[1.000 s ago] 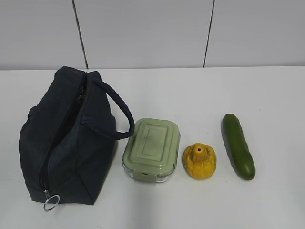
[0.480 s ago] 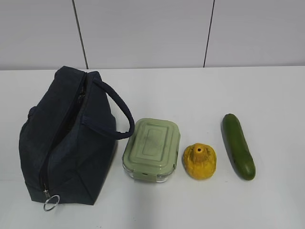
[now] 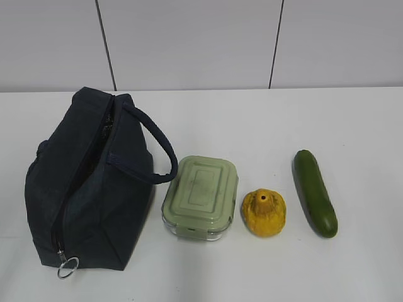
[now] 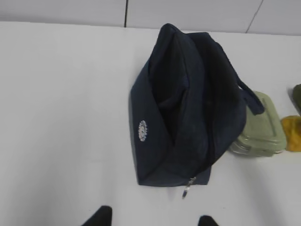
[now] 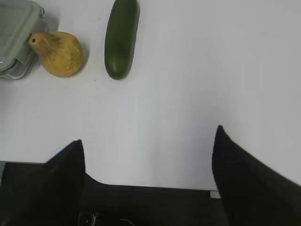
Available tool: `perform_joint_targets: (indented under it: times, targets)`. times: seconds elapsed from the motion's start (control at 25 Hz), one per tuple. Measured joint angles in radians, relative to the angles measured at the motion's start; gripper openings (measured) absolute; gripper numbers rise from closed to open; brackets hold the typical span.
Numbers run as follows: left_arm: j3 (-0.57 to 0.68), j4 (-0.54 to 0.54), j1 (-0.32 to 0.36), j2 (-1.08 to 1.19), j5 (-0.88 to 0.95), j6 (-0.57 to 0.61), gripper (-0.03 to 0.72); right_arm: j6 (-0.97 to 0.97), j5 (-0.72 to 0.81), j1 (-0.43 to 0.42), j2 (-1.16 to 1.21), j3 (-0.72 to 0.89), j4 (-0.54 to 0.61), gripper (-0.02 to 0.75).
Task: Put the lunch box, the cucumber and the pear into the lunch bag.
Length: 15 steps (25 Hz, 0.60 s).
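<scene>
The dark navy lunch bag [image 3: 88, 182] stands at the left of the table, its top slit gaping and its ring pull [image 3: 67, 267] hanging at the near end. To its right lie the sage-green lunch box [image 3: 200, 196], the yellow pear [image 3: 264, 212] and the cucumber [image 3: 315, 192] in a row. My left gripper [image 4: 154, 217] hangs open and empty above the table, short of the lunch bag [image 4: 188, 108]. My right gripper [image 5: 148, 139] is wide open and empty over the table's near edge, well back from the cucumber [image 5: 121, 37] and pear [image 5: 59, 52]. Neither gripper shows in the exterior view.
A white table [image 3: 252, 126] carries everything, with a grey panelled wall [image 3: 189, 44] behind it. The table's near edge [image 5: 150, 187] runs just under my right gripper. The bag's loop handle [image 3: 154, 148] arches toward the lunch box.
</scene>
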Motion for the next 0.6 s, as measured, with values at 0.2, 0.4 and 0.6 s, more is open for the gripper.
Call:
perform_joint_targets:
  times: [0.2,0.4,0.6]
  targets:
    - [-0.063,-0.126,0.000,0.185,-0.002,0.013,0.364,0.002,0.000,0.000,0.176,-0.089,0.058,0.656]
    - [-0.087,-0.202,0.000,0.350,-0.010,0.078,0.381,0.002,-0.002,0.000,0.353,-0.168,0.124,0.655]
    - [-0.087,-0.282,0.000,0.498,-0.070,0.166,0.382,0.002,-0.074,0.000,0.515,-0.191,0.166,0.601]
